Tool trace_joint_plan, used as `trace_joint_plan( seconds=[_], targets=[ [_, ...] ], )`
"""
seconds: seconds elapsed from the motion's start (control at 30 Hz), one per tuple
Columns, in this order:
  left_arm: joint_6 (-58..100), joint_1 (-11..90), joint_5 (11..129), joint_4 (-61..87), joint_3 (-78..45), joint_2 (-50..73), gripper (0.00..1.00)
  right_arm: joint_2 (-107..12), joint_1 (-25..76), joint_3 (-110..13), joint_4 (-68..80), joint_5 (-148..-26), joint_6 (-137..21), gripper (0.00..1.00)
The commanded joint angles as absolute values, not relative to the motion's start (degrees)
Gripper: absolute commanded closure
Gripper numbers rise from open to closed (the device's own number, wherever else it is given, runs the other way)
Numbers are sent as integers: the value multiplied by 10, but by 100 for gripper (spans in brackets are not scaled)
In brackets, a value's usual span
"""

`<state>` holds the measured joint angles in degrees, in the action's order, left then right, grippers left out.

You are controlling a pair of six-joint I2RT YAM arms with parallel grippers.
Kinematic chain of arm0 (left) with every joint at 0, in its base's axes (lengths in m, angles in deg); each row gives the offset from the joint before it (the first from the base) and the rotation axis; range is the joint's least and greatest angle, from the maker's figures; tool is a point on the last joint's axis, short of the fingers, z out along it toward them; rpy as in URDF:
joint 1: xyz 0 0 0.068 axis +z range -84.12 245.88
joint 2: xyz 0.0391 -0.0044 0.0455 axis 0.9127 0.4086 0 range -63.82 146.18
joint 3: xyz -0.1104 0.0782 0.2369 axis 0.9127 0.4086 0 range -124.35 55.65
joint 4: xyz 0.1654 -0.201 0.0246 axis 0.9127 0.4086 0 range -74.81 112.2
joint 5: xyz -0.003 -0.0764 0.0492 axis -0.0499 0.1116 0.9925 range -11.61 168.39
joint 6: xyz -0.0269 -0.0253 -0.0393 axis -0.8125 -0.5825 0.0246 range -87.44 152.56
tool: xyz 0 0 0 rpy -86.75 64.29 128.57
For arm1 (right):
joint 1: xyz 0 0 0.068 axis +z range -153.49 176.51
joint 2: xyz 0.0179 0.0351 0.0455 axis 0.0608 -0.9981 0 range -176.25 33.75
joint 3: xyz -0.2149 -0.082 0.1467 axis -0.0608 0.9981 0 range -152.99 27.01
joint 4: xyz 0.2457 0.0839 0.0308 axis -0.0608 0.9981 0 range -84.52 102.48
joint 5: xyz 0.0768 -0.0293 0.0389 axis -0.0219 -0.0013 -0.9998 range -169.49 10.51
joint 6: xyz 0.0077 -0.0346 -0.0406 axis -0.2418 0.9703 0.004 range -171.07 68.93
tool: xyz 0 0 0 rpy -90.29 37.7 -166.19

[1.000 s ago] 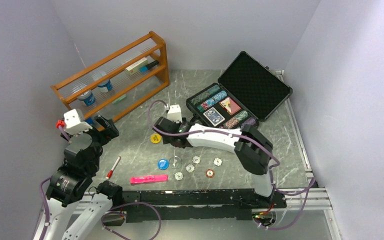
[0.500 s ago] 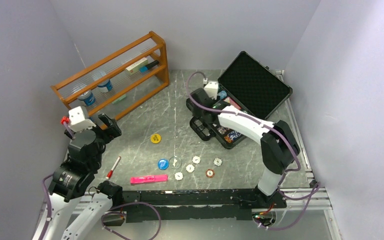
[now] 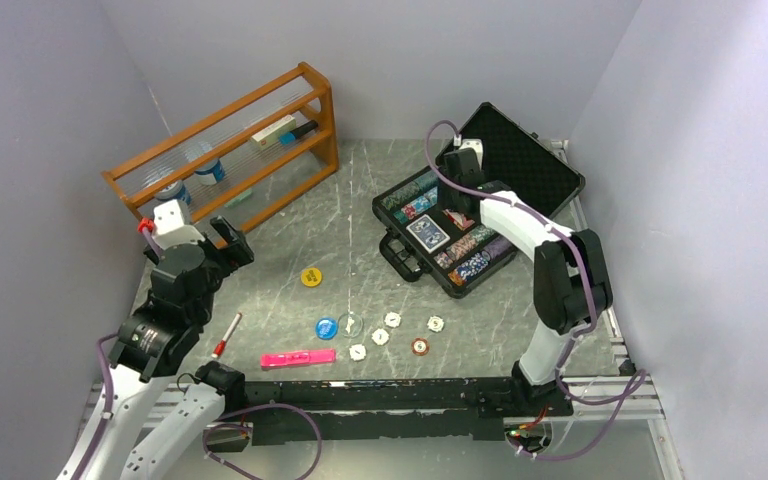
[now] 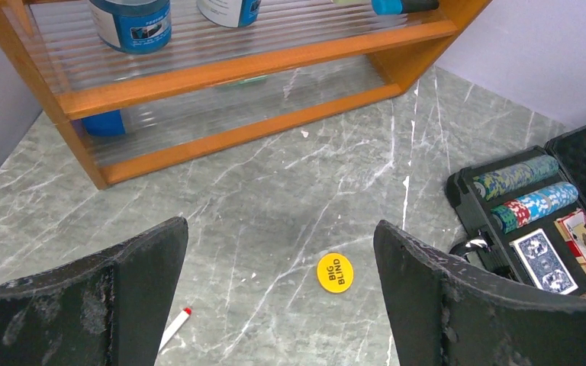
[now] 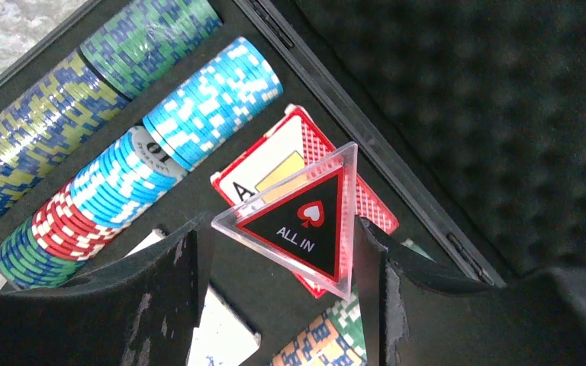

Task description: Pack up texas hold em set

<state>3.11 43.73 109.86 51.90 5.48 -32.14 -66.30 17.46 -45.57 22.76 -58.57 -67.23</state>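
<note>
The black case lies open at the back right, its foam lid tipped back. Rows of poker chips and a red card deck fill its tray. My right gripper hovers over the tray, shut on a clear triangular "ALL IN" marker that spans both fingers. On the table lie a yellow Big Blind button, a blue button, small white discs and an orange chip. My left gripper hangs wide open above the table, short of the yellow button.
A wooden rack holding blue-labelled cups stands at the back left. A pink marker and a red-tipped pen lie near the front edge. The case handle faces the table's middle.
My right arm has swung from the table's middle, near the yellow button, up and back over the case tray. The left arm has edged a little forward and to the right.
</note>
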Motion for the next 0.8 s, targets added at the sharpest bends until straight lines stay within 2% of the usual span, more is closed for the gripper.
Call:
trace_joint_plan(
  seconds=[0.0, 0.33, 0.77],
  targets=[
    [29, 439, 1090, 483, 44, -312, 3, -690, 156, -499, 220, -635, -638, 41],
    [30, 439, 1086, 478, 52, -310, 3, -726, 136, -546, 262, -686, -573, 39],
    [30, 439, 1083, 479, 48, -300, 3, -743, 129, -567, 328, -669, -712, 38]
  ],
)
